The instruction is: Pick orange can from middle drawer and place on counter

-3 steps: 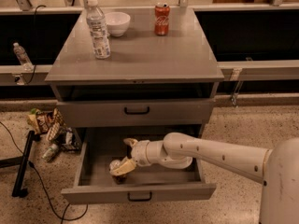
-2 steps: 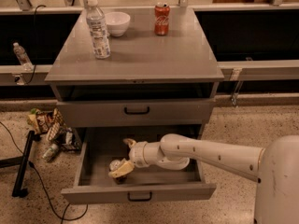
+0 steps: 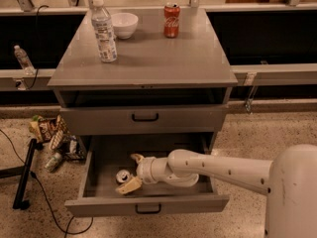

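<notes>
The middle drawer (image 3: 99,182) is pulled open below the shut upper drawer. The orange can (image 3: 123,176) stands in its front left part; only its silver top and a bit of its side show. My gripper (image 3: 132,172) reaches into the drawer from the right and is open. One finger is behind the can and the other finger (image 3: 129,186) is in front of it, and the can sits near the fingertips. The counter (image 3: 148,58) is the grey cabinet top above.
On the counter stand a water bottle (image 3: 104,31), a white bowl (image 3: 124,24) and a red cola can (image 3: 171,20). Snack bags and a bottle (image 3: 52,138) litter the floor left of the cabinet, beside a black stand (image 3: 25,175). The upper drawer (image 3: 143,118) overhangs the open one.
My gripper has moved slightly down inside the drawer, staying open around the can's place. The drawer and the counter items have not moved.
</notes>
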You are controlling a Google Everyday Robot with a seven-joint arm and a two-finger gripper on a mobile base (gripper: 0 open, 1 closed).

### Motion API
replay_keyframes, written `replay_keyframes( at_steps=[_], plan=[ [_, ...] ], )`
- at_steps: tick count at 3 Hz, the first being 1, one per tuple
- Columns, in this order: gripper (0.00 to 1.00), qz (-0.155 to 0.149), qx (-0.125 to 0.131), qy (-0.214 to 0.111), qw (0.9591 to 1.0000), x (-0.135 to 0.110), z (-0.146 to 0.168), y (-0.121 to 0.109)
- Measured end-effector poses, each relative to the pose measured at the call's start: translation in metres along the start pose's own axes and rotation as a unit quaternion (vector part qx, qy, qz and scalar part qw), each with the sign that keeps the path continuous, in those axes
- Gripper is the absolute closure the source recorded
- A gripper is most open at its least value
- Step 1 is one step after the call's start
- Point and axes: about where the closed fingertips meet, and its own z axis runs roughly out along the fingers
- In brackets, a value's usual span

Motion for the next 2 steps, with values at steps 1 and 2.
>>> replay_keyframes(
  at_steps=[1,2],
  plan=[
    [0.27,-0.002,0.012,0.006,0.9999,0.0110,-0.0039,0.0055],
    [0.52,-0.003,0.022,0.006,0.9997,0.0171,-0.0122,0.0129]
  ],
)
